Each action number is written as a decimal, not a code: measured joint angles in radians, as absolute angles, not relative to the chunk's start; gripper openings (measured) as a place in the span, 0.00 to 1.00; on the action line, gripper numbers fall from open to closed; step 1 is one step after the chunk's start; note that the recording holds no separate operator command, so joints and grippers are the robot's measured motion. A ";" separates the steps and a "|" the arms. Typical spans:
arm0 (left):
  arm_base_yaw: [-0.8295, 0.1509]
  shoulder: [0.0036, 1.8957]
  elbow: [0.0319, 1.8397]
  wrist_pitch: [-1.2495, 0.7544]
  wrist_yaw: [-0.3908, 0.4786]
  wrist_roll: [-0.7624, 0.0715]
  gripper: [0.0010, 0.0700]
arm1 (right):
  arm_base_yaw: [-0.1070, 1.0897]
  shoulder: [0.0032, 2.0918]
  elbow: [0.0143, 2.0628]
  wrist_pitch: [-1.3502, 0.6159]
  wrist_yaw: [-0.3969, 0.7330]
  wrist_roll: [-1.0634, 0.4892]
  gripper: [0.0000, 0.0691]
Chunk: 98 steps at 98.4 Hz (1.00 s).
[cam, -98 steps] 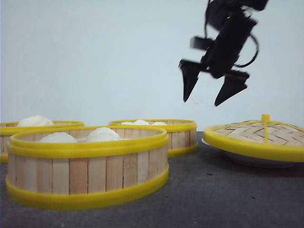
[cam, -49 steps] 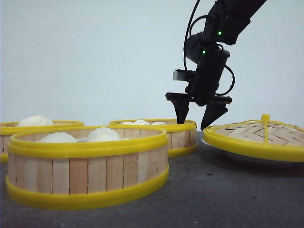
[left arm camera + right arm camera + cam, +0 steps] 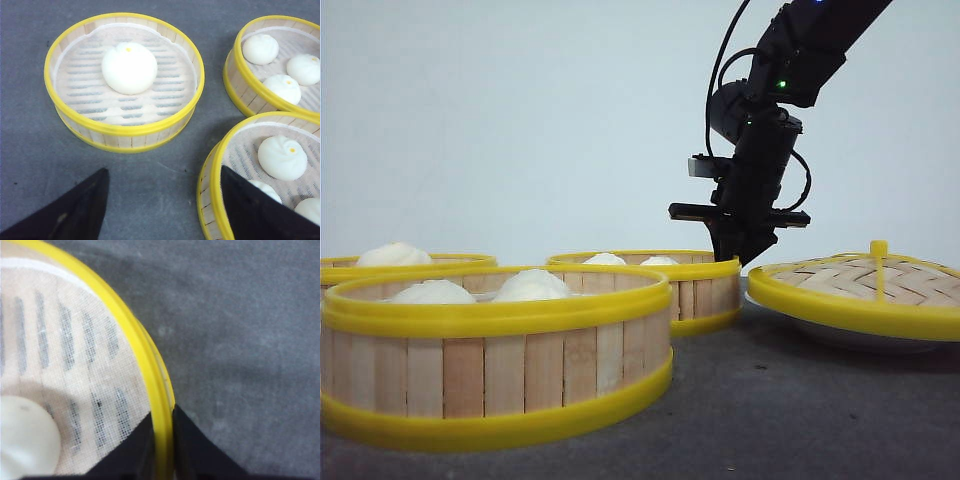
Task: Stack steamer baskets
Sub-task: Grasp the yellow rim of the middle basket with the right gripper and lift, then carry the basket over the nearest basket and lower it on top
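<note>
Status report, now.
Right gripper shut on rear basket rim. Left gripper open, straddling near basket wall. Lid on plate, clear.

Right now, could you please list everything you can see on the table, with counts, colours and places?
steamer baskets: three, light wooden slats with yellow rims; nearest basket at front left, rear basket in the middle behind it, far-left basket at the left edge.
buns: white; one in the far-left basket, three visible in each of the other two.
woven lid: one, tan with yellow rim and knob, on the right.
white plate: one, under the lid.
table: dark grey.
right end effector: black, closed on the rear basket's yellow rim, one finger inside and one outside.
left end effector: black, open, one finger over the nearest basket, the other over bare table.
</note>
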<state>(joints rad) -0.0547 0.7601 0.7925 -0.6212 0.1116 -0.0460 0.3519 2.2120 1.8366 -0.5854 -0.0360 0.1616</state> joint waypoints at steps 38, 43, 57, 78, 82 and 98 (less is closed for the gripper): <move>-0.055 0.760 0.793 -0.621 0.112 -0.044 0.61 | 0.353 2.229 2.176 -0.863 -0.041 0.241 0.04; -0.055 0.760 0.793 -0.621 0.111 -0.044 0.61 | 0.353 2.229 2.233 -0.930 -0.041 0.250 0.04; -0.055 0.760 0.793 -0.621 0.111 -0.044 0.61 | 0.361 2.229 2.389 -1.173 -0.038 0.256 0.04; -0.055 0.760 0.793 -0.621 0.111 -0.044 0.61 | 0.413 2.174 2.464 -1.319 -0.006 0.259 0.04; -0.055 0.760 0.793 -0.621 0.111 -0.044 0.61 | 0.430 2.154 2.464 -1.330 0.016 0.259 0.04; -0.055 0.760 0.793 -0.621 0.111 -0.044 0.61 | 0.512 2.047 2.464 -1.346 0.115 0.259 0.04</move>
<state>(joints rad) -0.0547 0.7601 0.7925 -0.6212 0.1112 -0.0444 0.5121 2.0468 2.4638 -1.3464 0.1154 0.2592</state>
